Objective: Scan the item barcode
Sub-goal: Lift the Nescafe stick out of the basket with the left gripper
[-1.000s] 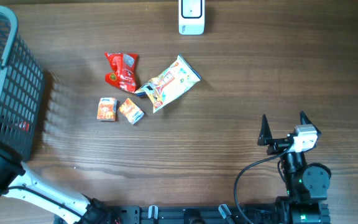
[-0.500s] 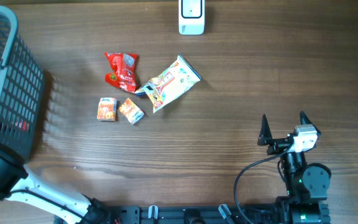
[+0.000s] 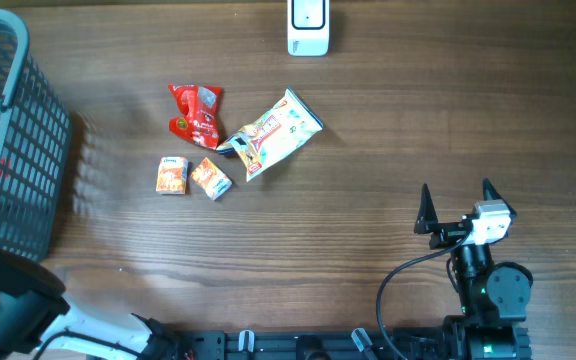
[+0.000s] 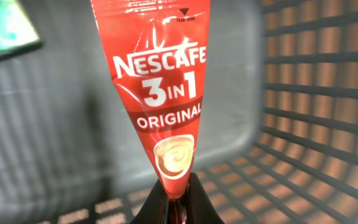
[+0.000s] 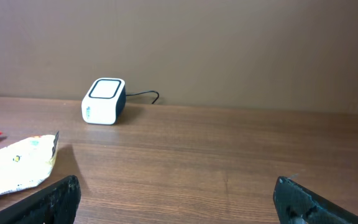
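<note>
The overhead camera looked straight down on the bench [image 3: 368, 150]. The left wrist camera sat close inside the basket [image 4: 61, 137], facing its walls. The right wrist camera looked low across the bench toward the scanner [image 5: 104, 101], shared with overhead.

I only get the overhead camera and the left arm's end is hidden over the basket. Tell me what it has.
Observer: The left fingers are shut on the bottom end of a red coffee sachet, which is being lifted from the basket.
Operator: Read me the label.
Observer: It says Nescafe 3 in 1 Original above a picture of a coffee cup. No barcode shows on the face turned to the left wrist camera.
Operator: Now give me the scanner from the right wrist.
Observer: The white scanner has a dark cable coming out of its back, which your view cuts off.
</note>
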Tool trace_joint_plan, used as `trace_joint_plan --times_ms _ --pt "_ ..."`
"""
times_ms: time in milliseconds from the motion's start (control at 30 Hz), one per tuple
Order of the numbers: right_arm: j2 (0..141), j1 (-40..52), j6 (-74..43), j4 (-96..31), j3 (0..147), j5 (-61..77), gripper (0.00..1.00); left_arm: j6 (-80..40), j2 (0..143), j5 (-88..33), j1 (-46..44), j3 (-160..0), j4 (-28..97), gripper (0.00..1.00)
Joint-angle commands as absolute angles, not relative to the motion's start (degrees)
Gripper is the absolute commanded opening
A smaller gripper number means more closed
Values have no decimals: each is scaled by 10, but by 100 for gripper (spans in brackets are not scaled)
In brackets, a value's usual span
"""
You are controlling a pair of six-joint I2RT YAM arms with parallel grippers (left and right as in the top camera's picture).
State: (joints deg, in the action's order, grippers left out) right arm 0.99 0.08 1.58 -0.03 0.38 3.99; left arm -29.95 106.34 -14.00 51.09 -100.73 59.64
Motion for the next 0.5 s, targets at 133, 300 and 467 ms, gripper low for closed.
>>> trace_joint_plan --times_ms 133,300,467 --pt "6 3 11 1 3 32 100 -335 954 -182 500 -1020 555 4" --pt "6 3 11 1 3 32 100 -352 891 -187 491 -1020 517 4" --pt "6 3 11 1 3 32 100 -352 822 -187 447 -1020 493 4"
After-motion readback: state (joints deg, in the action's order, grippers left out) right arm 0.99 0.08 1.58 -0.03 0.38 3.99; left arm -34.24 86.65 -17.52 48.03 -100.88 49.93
